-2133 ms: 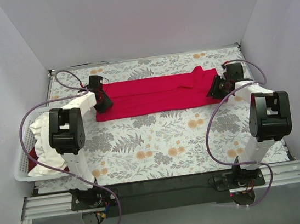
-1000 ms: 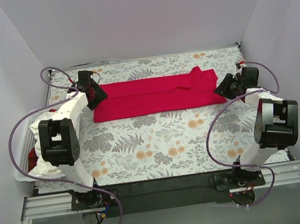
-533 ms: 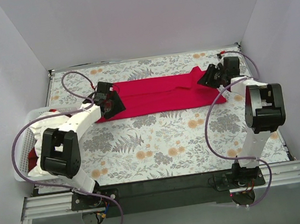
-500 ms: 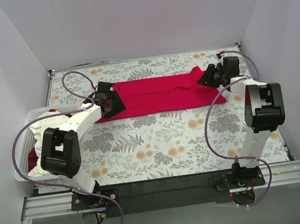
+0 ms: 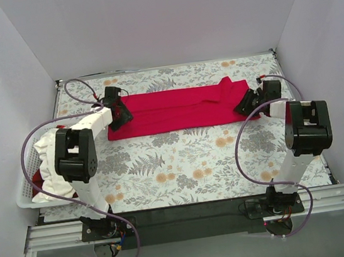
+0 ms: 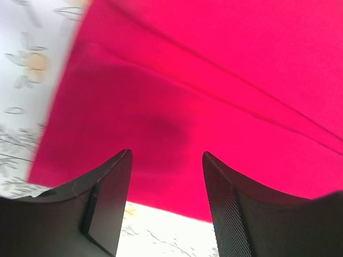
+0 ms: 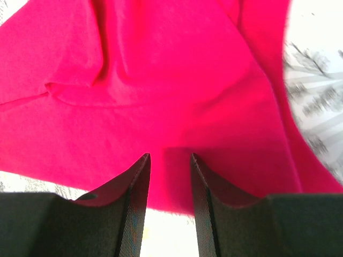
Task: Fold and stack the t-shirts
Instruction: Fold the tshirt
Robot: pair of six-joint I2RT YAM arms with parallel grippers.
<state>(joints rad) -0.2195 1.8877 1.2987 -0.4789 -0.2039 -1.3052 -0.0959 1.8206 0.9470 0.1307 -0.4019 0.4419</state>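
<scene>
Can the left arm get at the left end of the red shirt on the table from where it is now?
Probably yes. The left hand hangs with open jaws over the left end of the red t-shirt. The cloth's near edge shows between the jaws, and nothing lies on it there.

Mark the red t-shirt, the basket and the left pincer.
red t-shirt (image 5: pixel 182 109): top view, middle of the folded cloth.
basket (image 5: pixel 26 185): top view, its left slatted wall.
left pincer (image 6: pixel 166 155): left wrist view, midway between the fingertips.
</scene>
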